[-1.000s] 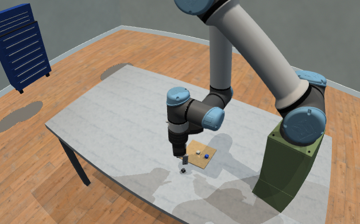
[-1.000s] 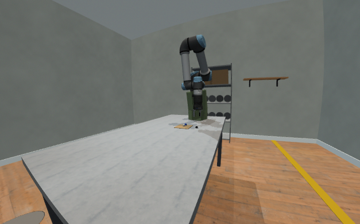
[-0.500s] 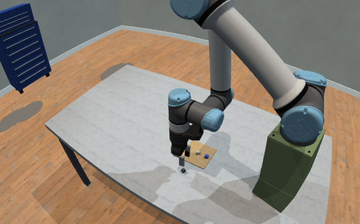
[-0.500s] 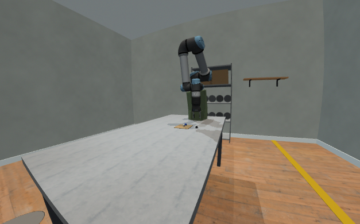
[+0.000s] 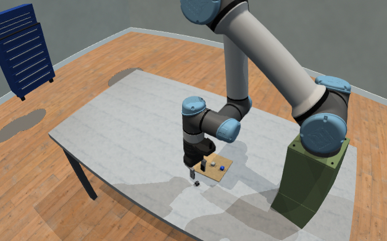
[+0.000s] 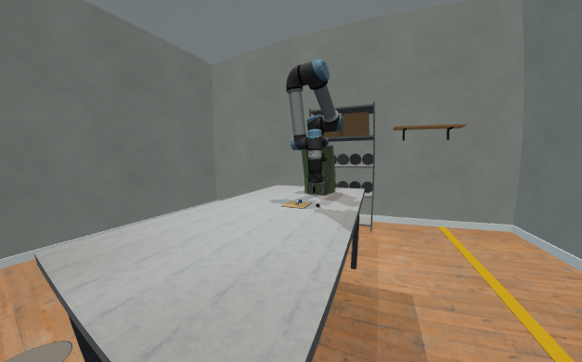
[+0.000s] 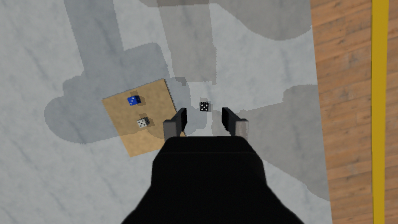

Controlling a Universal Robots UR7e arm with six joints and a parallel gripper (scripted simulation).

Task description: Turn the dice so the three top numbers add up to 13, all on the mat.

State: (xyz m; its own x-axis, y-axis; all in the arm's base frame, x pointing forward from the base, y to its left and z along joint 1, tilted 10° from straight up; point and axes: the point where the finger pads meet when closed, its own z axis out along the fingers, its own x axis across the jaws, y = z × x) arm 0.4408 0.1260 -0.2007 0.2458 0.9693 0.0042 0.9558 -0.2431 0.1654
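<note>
The tan mat (image 5: pixel 218 177) (image 6: pixel 287 205) (image 7: pixel 116 121) lies flat on the table. A blue die (image 5: pixel 222 168) (image 6: pixel 300 201) (image 7: pixel 133 100) and a white die (image 5: pixel 213 164) (image 7: pixel 142 122) rest on it. A black die (image 5: pixel 197 183) (image 6: pixel 317 205) (image 7: pixel 204 106) with white pips lies on the bare table beside the mat. The pips on top are too small to count surely. My gripper (image 5: pixel 197 170) (image 6: pixel 317 190) (image 7: pixel 204 114) is open and empty, pointing down above the table near the black die. In the wrist view the black die shows between and just beyond the fingertips. The gripper hides one mat corner there.
The green robot base (image 5: pixel 300 185) stands on the table (image 5: pixel 109 139) (image 6: pixel 192 278) at the right in the top view. The near long table edge runs in front of the black die. Arm shadows cross the table. A blue cabinet (image 5: pixel 20 52) stands far off.
</note>
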